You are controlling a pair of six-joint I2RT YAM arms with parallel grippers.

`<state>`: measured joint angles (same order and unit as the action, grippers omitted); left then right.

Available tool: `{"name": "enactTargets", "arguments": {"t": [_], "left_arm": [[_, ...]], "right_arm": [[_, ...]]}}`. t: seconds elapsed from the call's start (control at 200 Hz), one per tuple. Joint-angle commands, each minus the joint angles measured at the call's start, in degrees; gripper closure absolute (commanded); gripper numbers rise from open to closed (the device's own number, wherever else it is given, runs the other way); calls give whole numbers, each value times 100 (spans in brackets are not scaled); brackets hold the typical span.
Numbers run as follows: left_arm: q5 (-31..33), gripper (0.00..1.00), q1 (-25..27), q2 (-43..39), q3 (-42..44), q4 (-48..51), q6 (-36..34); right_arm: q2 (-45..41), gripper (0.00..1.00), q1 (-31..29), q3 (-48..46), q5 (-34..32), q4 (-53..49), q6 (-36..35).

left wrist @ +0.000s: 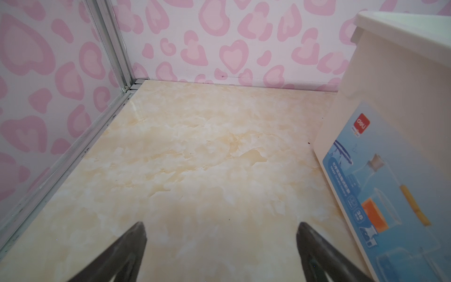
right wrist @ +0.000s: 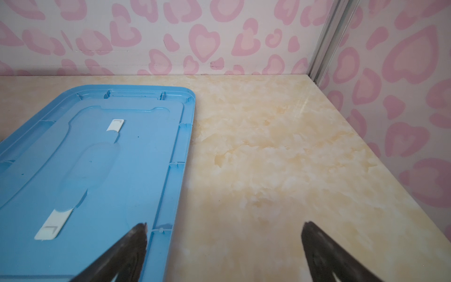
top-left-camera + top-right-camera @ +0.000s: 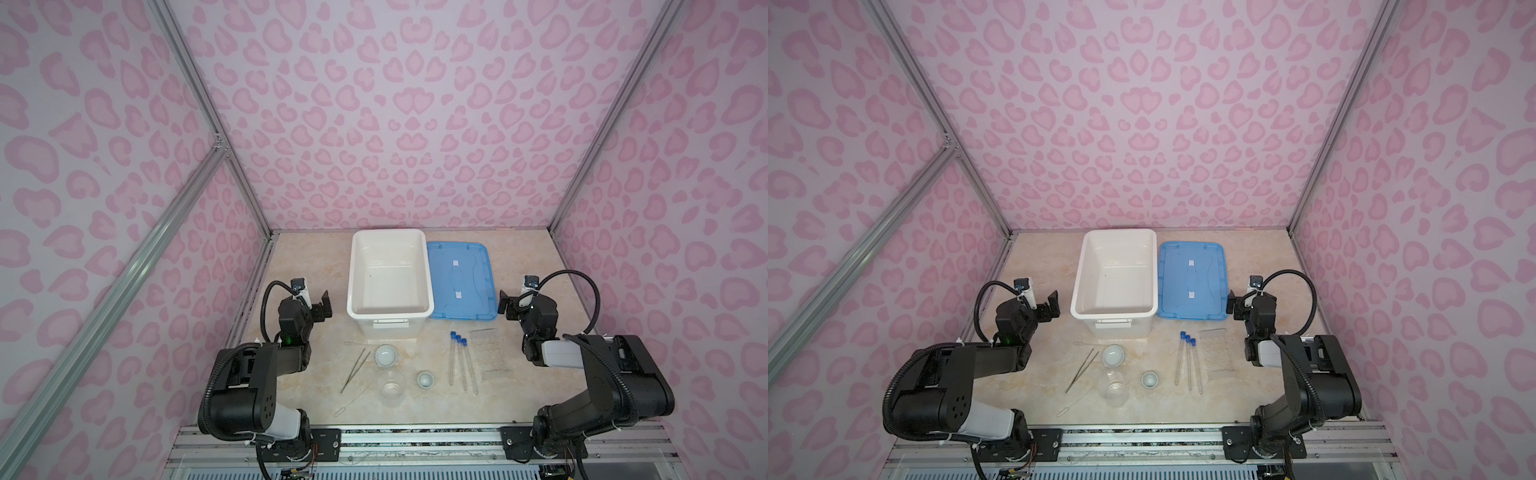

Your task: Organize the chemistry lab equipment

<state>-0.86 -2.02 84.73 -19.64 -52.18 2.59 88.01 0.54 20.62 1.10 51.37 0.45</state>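
Observation:
The chemistry lab equipment lies on the marble table in front of the white bin in both top views. Three clear tubes with blue caps (image 3: 461,361) lie side by side at the right. Thin metal tweezers (image 3: 355,371), a clear beaker (image 3: 392,388), two small round dishes (image 3: 386,355) (image 3: 425,379) and a clear dropper (image 3: 353,401) lie at the left and middle. My left gripper (image 3: 322,307) (image 1: 220,228) hangs open and empty left of the bin. My right gripper (image 3: 505,305) (image 2: 225,228) is open and empty at the blue lid's right edge.
The large white bin (image 3: 390,278) (image 1: 390,122) stands at the back middle, with nothing in it. The flat blue lid (image 3: 461,280) (image 2: 97,171) lies beside it on the right. A clear flat rack (image 3: 492,355) lies right of the tubes. Pink patterned walls close three sides.

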Motion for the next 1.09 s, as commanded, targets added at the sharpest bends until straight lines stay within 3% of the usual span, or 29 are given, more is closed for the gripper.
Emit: {"name": "enactTargets", "arguments": {"t": [0.0,0.525,0.68,0.775,0.865,1.015,1.09], "left_arm": [[25,3,0,-60,4,-204,-31],[26,3,-3,-74,31,-239,-22],[773,3,-9,-466,25,76,279],[1173,3,-9,-1088,90,531,483],[1401,3,-18,-1760,-181,1571,992],[903,3,-18,-2658,-817,3062,2325],[225,3,-11,-2965,-1182,3678,2599]], "right_arm": [[13,0,-1,-19,-71,226,-1],[1,0,4,-25,-75,233,8],[-314,0,-7,-119,-46,286,-7],[-935,0,-7,34,-56,-610,-4],[-1450,0,-4,342,-9,-1571,251],[-2331,0,8,862,300,-3084,1381],[-2642,0,31,1154,593,-3859,1918]]}}
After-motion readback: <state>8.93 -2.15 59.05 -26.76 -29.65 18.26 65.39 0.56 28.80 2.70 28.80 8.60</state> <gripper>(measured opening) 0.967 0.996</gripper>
